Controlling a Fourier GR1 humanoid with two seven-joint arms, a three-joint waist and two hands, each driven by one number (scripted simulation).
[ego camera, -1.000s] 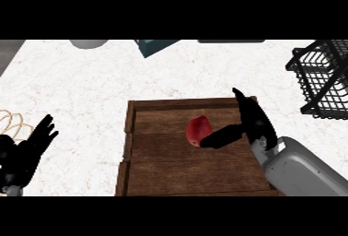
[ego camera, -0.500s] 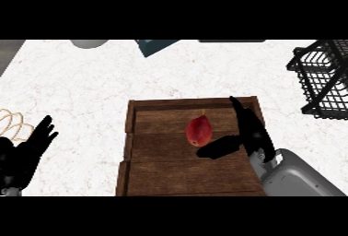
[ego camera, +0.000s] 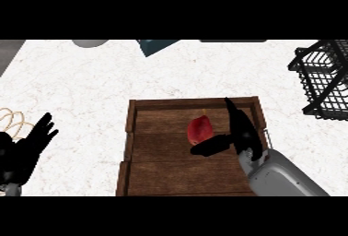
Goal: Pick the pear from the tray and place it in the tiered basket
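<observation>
1. Head view: a brown wooden tray (ego camera: pixel 173 177) lies on the white speckled counter (ego camera: pixel 81 83), a little below the middle of the view.
2. The pear (ego camera: pixel 199 130), red in colour, lies inside the tray, in its upper half and slightly toward 3 o'clock from the tray's middle. Its narrow end points toward 12 o'clock.
3. The right hand (ego camera: pixel 242 136) is over the tray, just beside the pear at the pear's 3 o'clock side. Its grey forearm (ego camera: pixel 280 179) comes in from 5 o'clock.
4. The fingers (ego camera: pixel 232 113) of the right hand are straight and pressed together, pointing toward 12 o'clock along the tray's right rim. The thumb (ego camera: pixel 211 146) is spread away from them and points toward 9 o'clock, just under the lower end of the pear. I cannot tell if the thumb touches the pear. The hand does not close around the fruit.
5. The left hand (ego camera: pixel 21 152) shows at 8 o'clock of the view, on the counter side, well apart from the tray. Its fingers are straight, spread and point up; it holds nothing.
6. The black wire basket (ego camera: pixel 325 78) stands at 2 o'clock from the tray, at the right edge of the view, apart from the tray and from the pear.
7. A thin beige coil (ego camera: pixel 9 120) lies at the left edge, just above the left hand.
</observation>
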